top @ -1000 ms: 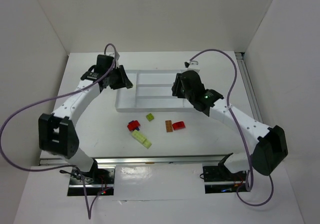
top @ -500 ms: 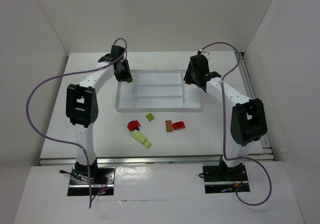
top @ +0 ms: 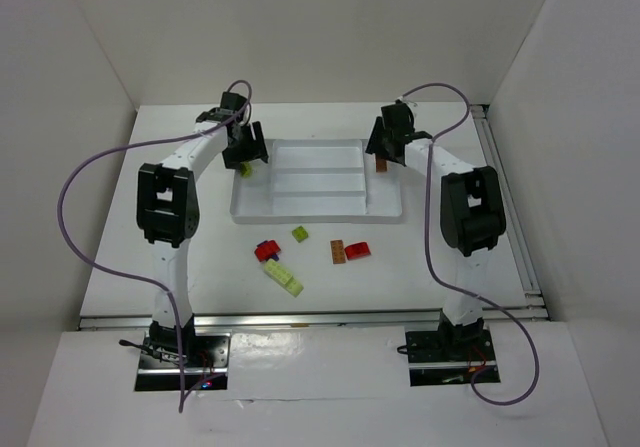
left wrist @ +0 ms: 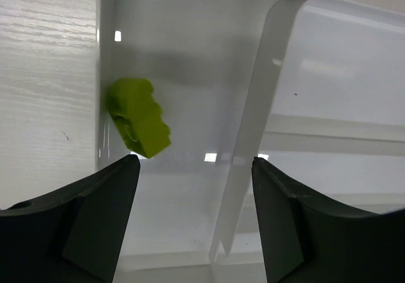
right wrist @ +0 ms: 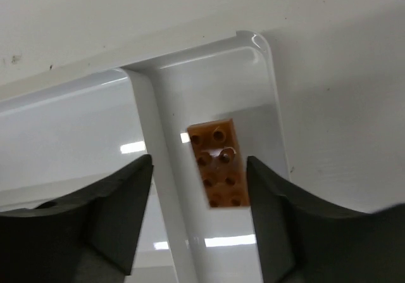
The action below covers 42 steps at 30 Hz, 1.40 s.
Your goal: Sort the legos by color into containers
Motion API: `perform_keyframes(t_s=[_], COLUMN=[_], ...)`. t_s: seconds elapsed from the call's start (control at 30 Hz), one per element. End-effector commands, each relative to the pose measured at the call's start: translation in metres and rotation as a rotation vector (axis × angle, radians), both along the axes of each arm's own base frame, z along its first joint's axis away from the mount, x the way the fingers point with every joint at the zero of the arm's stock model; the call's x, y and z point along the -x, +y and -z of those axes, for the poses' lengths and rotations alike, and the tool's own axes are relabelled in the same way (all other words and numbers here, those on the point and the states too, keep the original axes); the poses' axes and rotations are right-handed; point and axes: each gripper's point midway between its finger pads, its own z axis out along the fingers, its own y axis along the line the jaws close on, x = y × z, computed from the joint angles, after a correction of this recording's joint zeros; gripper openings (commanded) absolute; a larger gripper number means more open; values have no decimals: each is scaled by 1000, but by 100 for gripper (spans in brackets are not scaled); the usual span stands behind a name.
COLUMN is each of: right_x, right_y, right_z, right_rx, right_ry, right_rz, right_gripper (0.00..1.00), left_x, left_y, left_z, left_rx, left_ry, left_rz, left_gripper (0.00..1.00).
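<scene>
A white tray is seen on the tabletop, toward 12 o'clock from the arm bases. It is divided by thin walls into 3 long compartments in the middle and 1 narrow compartment at each end.

The left arm is stretched to the tray's 9 o'clock end, and the left jaws are held over the end compartment there. In the left wrist view these jaws are seen apart, with nothing between them. A green brick is seen beyond them, inside that compartment and against its outer wall. Whether it lies flat cannot be told.

The right arm is stretched to the tray's 2 o'clock corner, and the right jaws are held over the 3 o'clock end compartment. They too are seen apart. An orange brick is seen studs up in that compartment, between the dividing wall and the outer wall. It is framed by the jaws in the wrist view but clamped by neither.

5 bricks are seen on the tabletop at 6 o'clock of the tray:
- a red brick with a dark piece at its 11 o'clock side
- a small green brick
- a long green brick
- a second orange brick
- touching it at 3 o'clock, a second red brick
</scene>
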Motion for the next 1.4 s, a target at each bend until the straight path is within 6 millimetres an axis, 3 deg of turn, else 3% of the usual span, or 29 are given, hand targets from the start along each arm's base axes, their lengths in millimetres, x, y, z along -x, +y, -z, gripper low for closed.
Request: perform_keyframes(t_s=[0.0, 0.1, 0.13, 0.2, 0.23, 0.27, 0.3, 0.33, 0.37, 0.43, 0.5, 0.57, 0.63, 0.73, 0.9, 1.37], right_x=[-24, -23, -23, -11, -4, 13, 28, 42, 65, 101, 151, 191, 223, 255, 270, 273], right_y=[3, -1, -1, 8, 11, 13, 28, 34, 38, 61, 88, 100, 122, 134, 145, 146], right_z=[-22, -18, -33, -38, -62, -53, -56, -80, -61, -63, -32, -13, 0, 15, 41, 72], right_rx=[-1, 24, 17, 31, 27, 42, 41, 28, 43, 45, 67, 63, 49, -3, -21, 31], right_ry=[-70, -52, -80, -84, -124, -96, -97, -140, -85, -72, 27, 110, 157, 217, 276, 339], right_rz=[-19, -10, -10, -30, -46, -67, -113, -132, -157, -234, -339, -374, -451, -493, -530, -545], right_gripper=[72, 76, 76, 74, 71, 69, 69, 69, 69, 69, 70, 72, 73, 73, 75, 75], left_x=[0, 10, 15, 22, 28, 35, 41, 55, 60, 71, 80, 86, 89, 95, 94, 94], left_y=[-20, -26, -30, -35, -38, -42, -39, -46, -49, -52, -49, -47, -46, -49, -52, -54], left_z=[-63, -89, -89, -110, -115, -111, -126, -116, -117, -126, -116, -111, -111, -118, -123, -115], left_rx=[53, 64, 65, 79, 82, 76, 74, 67, 67, 73, 79, 77, 77, 87, 84, 51], left_ry=[-119, -164, -166, -206, -214, -214, -250, -219, -228, -247, -222, -215, -213, -226, -246, -236], left_rz=[81, 107, 117, 132, 141, 163, 158, 167, 164, 147, 111, 111, 111, 113, 117, 123], left_gripper=[83, 83, 83, 81, 81, 80, 79, 79, 79, 77, 75, 74, 74, 74, 73, 73])
